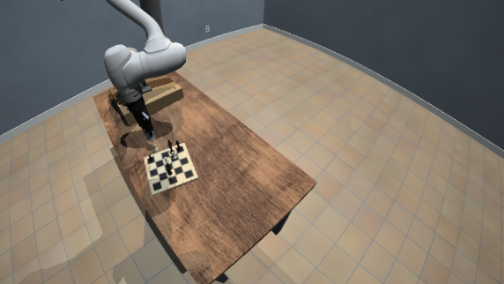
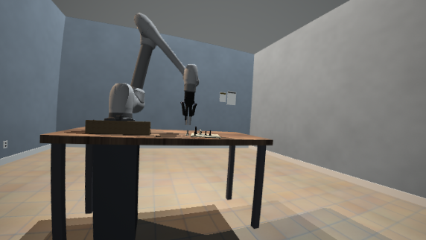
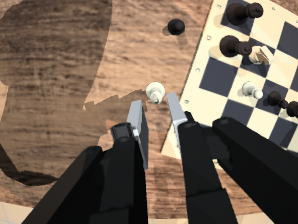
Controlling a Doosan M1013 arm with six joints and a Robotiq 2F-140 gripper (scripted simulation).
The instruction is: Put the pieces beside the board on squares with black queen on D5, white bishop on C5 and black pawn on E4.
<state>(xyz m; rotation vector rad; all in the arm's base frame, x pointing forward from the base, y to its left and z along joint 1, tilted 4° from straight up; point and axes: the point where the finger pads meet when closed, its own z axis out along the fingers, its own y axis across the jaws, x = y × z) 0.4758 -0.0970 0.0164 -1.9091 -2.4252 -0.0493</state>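
Note:
My gripper [image 1: 151, 138] [image 2: 188, 120] [image 3: 157, 112] hangs above the table, left of the chessboard [image 1: 159, 189] [image 3: 197, 95] [image 2: 213, 137]. Its fingers stand a narrow gap apart with nothing between them. The white bishop [image 3: 154, 90] [image 1: 152, 145] stands on the wood straight below the fingertips, beside the board's edge. The black pawn [image 3: 176, 27] [image 1: 150, 158] stands on the wood a little further along the same edge. Several black and white pieces stand on the board's near squares, among them a tall black piece [image 3: 242, 11]. I cannot tell which one is the black queen.
A wooden block [image 1: 165, 94] [image 2: 117, 127] under the arm's base sits at the table's far end, behind the gripper. The arm's shadow [image 3: 60, 43] falls on the wood left of the bishop.

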